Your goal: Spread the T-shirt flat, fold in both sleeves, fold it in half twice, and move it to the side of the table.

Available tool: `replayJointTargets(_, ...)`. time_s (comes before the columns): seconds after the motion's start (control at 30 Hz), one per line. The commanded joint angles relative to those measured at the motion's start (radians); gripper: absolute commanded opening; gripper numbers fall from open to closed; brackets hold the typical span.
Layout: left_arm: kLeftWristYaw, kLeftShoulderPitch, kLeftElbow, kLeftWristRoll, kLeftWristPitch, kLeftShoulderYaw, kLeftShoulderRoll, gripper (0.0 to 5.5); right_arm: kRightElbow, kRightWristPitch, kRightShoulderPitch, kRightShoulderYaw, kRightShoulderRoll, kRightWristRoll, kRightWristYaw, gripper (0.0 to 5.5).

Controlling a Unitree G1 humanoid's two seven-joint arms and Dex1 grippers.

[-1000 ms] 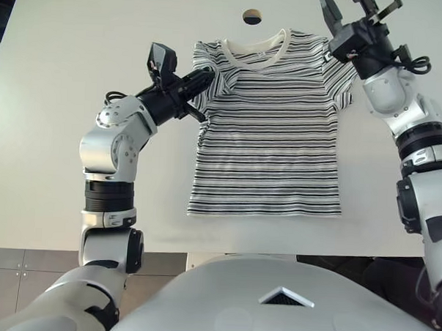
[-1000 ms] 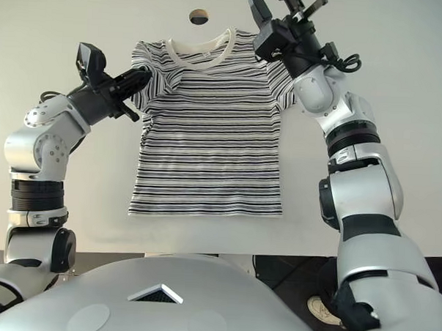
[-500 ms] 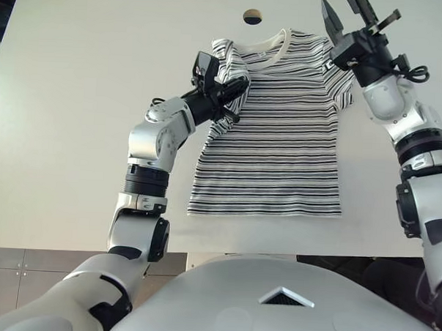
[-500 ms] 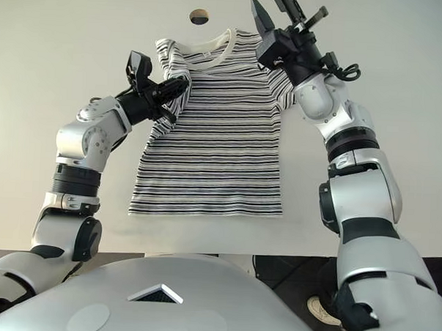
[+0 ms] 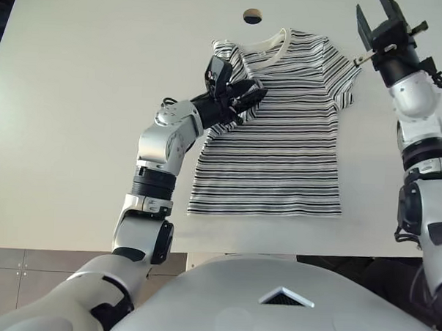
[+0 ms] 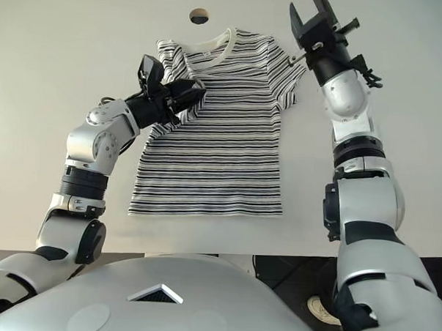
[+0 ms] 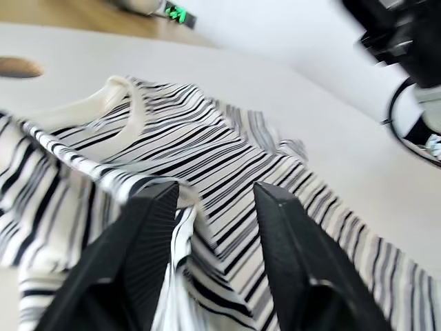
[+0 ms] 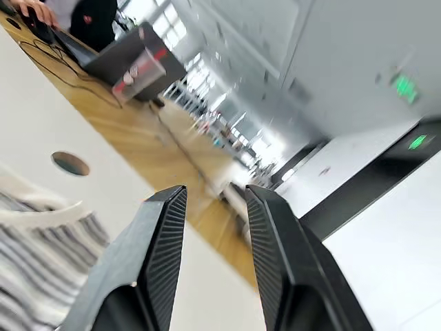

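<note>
T-shirt [image 5: 273,138]: striped, dark on pale, with a cream collar [image 5: 266,44]. It lies face up on the table [image 5: 77,93], collar away from me and hem toward me, near the far middle of the top. A round hole [image 5: 252,16] sits just beyond the collar.

Condition: the body is spread flat and mostly smooth, and the hem runs straight. The left sleeve [image 5: 233,54] is turned in over the chest, a little rumpled under my fingers. The right sleeve [image 5: 346,76] lies out to the side, not yet folded.

Left gripper [image 5: 250,95]: low over the folded left sleeve, on the chest side. The fingers stand moderately apart. The wrist view shows a ridge of sleeve hem between them, and I judge it is not pinched.

Right gripper [image 5: 376,15]: raised off the table, just beyond the right sleeve and apart from the cloth. The fingers are moderately apart and hold nothing.

Step in hand, as I judge it: folding in the sleeves, with the left one laid over and the right one to come. Both half-folds and the move to the table's side remain.

Next move calls for:
- Lift my left fingers straight off so the folded sleeve is not dragged back out.
- Lower my right gripper to the outer edge of the right sleeve.
- Pinch only the sleeve layers and carry them across to lie on the chest.
</note>
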Motion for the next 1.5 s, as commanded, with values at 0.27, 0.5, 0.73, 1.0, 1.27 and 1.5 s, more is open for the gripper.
replayJointTargets(0.27, -0.075, 0.08, -0.172, -0.032, -0.002, -0.03, 0.024, 3.13, 0.044, 0.567, -0.002, -0.183, 0.013, 0.218, 0.323, 1.58)
replayJointTargets(0.5, -0.085, 0.094, -0.243, -0.07, -0.09, 0.008, 0.02, 3.13, 0.089, 0.706, 0.012, -0.207, 0.041, 0.22, 0.35, 1.58)
replayJointTargets(0.73, -0.034, 0.085, -0.255, -0.077, -0.076, 0.033, 0.025, 3.13, 0.106, 0.728, 0.04, -0.155, 0.057, 0.146, 0.321, 1.58)
replayJointTargets(1.0, -0.01, 0.071, -0.23, -0.081, -0.082, 0.039, 0.024, 3.18, 0.102, 0.718, 0.036, -0.165, 0.062, 0.153, 0.334, 0.42)
replayJointTargets(1.27, -0.008, 0.071, -0.231, -0.084, -0.082, 0.035, 0.025, 3.18, 0.077, 0.69, 0.031, -0.167, 0.046, 0.148, 0.337, 0.15)
replayJointTargets(1.5, -0.006, 0.066, -0.228, -0.087, -0.08, 0.037, 0.022, 3.18, -0.022, 0.644, 0.043, -0.165, 0.021, 0.154, 0.357, 0.15)
